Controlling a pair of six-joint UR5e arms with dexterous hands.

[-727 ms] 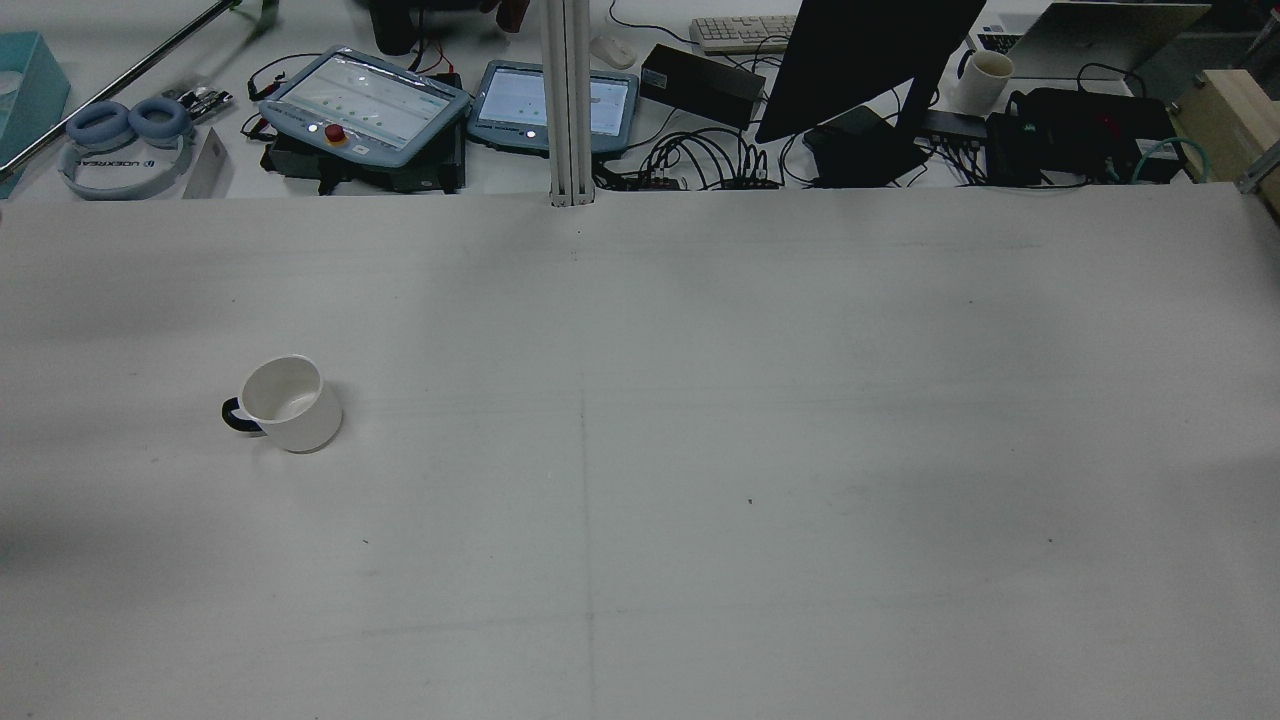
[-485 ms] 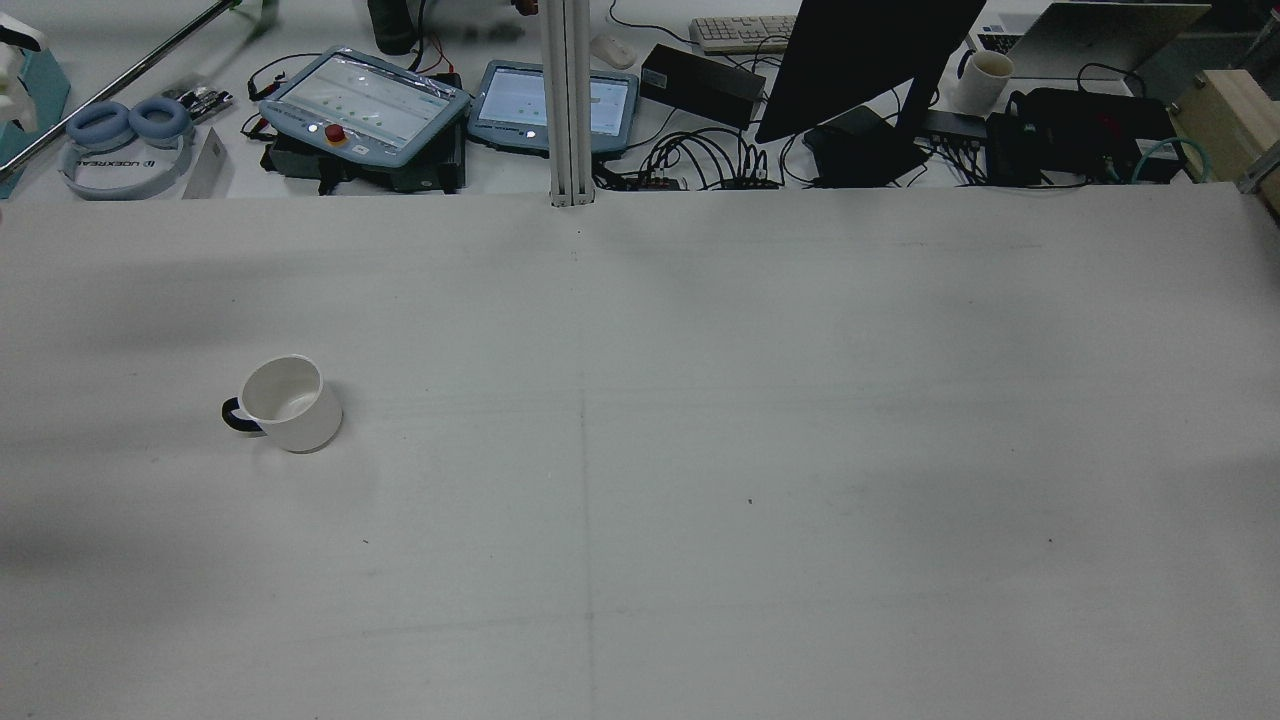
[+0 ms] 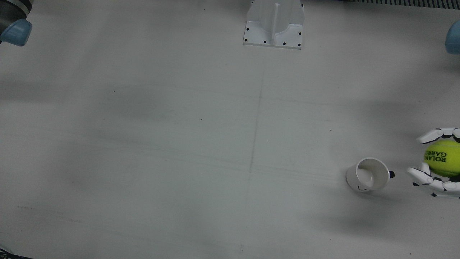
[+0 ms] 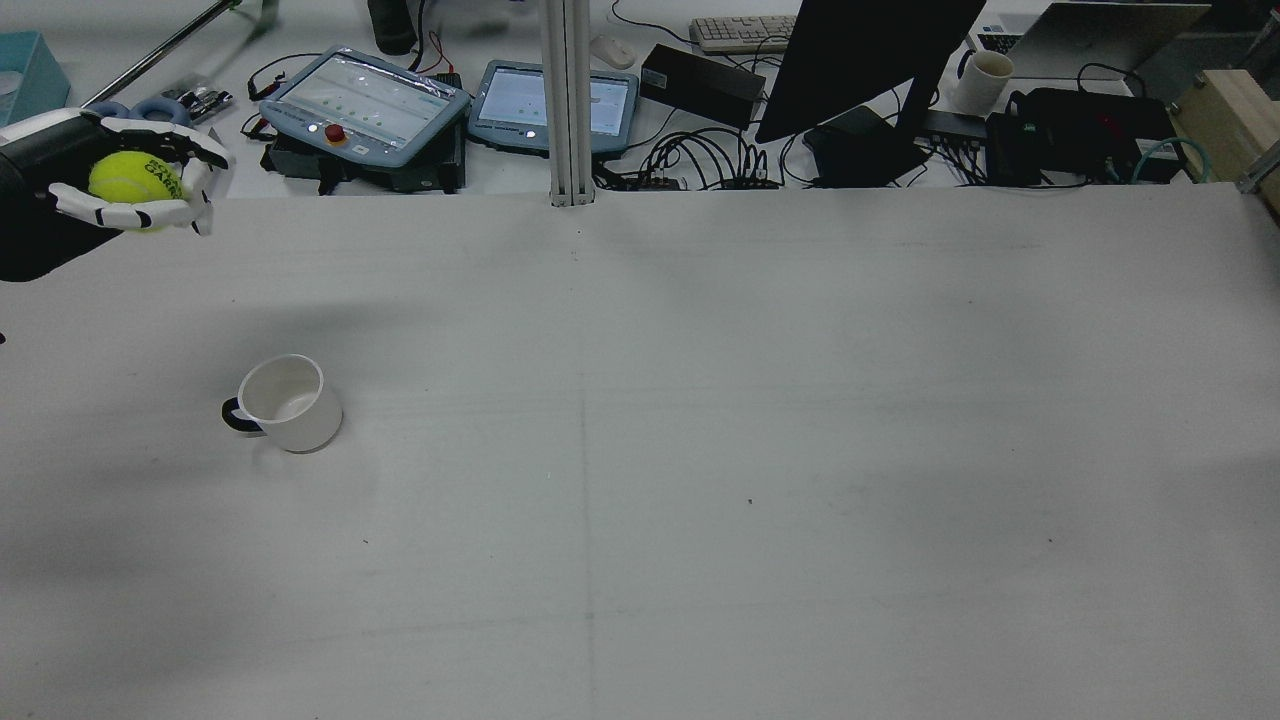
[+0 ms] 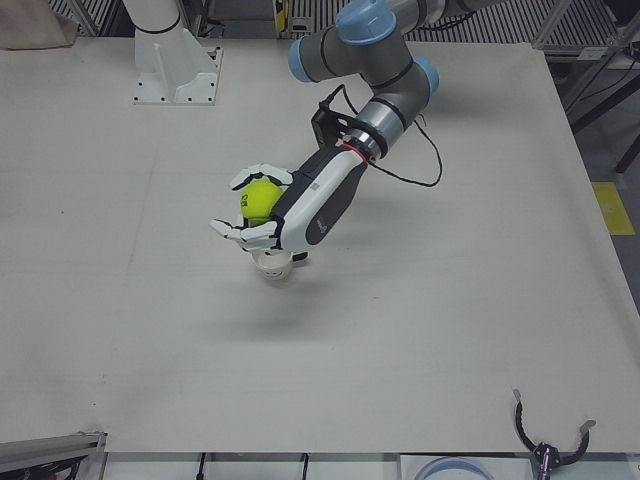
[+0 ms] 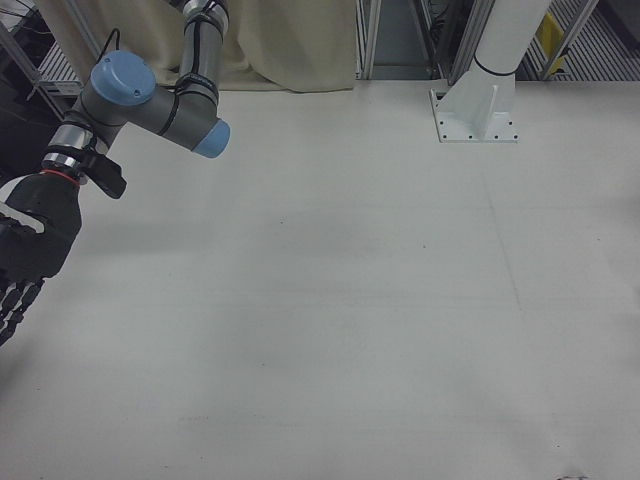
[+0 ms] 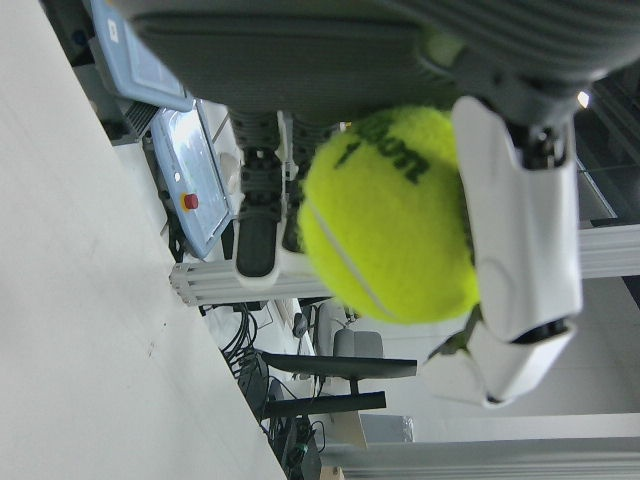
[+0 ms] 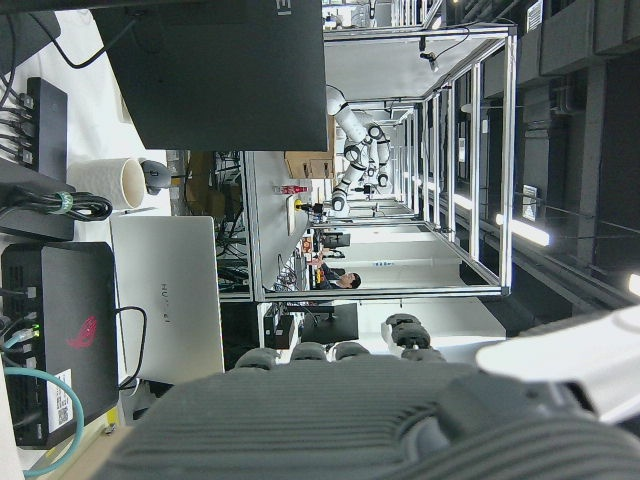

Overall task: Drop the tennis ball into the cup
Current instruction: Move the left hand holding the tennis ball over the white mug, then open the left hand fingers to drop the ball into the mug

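Left hand (image 5: 285, 215) fingers (image 3: 431, 136) wrapped around ball (image 5: 261, 200), held above table (image 4: 700, 450). Cup (image 3: 369, 174) upright, just beside fingertips (handle toward hand). Right hand (image 6: 25, 260) at table edge, finger state unclear.

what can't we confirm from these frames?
- White ceramic cup: mostly hidden behind the left hand in the left-front view.
- Yellow-green tennis ball: cut by the front view's right edge; its height over the cup is unclear.
- Right hand: cropped at the right-front view's left edge, so its fingers' state is unreadable.
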